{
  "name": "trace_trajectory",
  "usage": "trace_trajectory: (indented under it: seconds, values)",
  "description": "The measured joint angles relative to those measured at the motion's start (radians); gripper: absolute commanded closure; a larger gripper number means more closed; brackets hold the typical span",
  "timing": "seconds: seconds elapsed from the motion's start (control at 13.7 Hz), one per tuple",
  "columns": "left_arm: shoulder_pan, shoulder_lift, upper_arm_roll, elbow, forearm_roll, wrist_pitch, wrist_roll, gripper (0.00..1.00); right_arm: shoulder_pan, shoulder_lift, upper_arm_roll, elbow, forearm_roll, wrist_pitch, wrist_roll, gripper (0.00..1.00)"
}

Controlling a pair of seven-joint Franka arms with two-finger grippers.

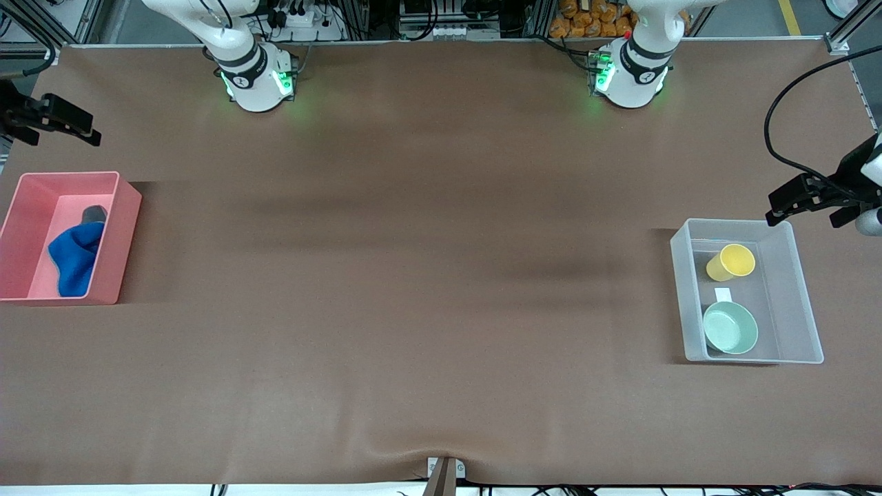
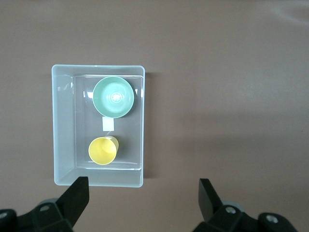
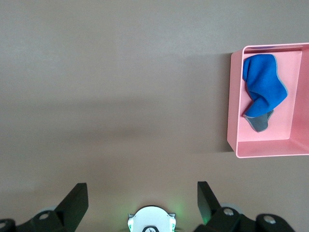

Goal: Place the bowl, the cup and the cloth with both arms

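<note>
The mint-green bowl [image 1: 730, 328] and the yellow cup [image 1: 732, 262] stand in a clear plastic bin [image 1: 799, 296] at the left arm's end of the table, the bowl nearer the front camera. Both show in the left wrist view, the bowl [image 2: 113, 96] and the cup [image 2: 102, 151]. The blue cloth [image 1: 76, 256] lies crumpled in a pink bin [image 1: 117, 241] at the right arm's end, and shows in the right wrist view [image 3: 263, 92]. My left gripper [image 1: 806, 210] is open and empty, up beside the clear bin [image 2: 143, 193]. My right gripper [image 1: 58, 131] [image 3: 142, 193] is open and empty, high over the table near the pink bin.
A small white label [image 1: 723, 294] lies in the clear bin between the cup and the bowl. The brown table cover [image 1: 413, 275] stretches wide between the two bins. The right arm's green-lit base [image 3: 152, 220] shows in the right wrist view.
</note>
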Motion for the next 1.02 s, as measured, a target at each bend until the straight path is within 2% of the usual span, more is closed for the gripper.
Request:
trace_trajectory:
  seconds: [0.22,0.58,1.02]
  values:
    - [-0.019,-0.014,0.015,-0.008,0.0,-0.039,-0.009,0.0,0.001,0.014,0.004,0.0,0.0,0.008,-0.001,0.0]
    - [-0.014,-0.066,0.025,-0.008,0.0,-0.178,-0.009,0.0,0.001,0.015,0.004,0.001,0.0,0.01,-0.002,0.0]
    - [-0.018,-0.097,0.022,-0.008,0.0,-0.231,-0.009,0.0,0.001,0.015,0.003,0.001,0.0,0.011,-0.002,0.0]
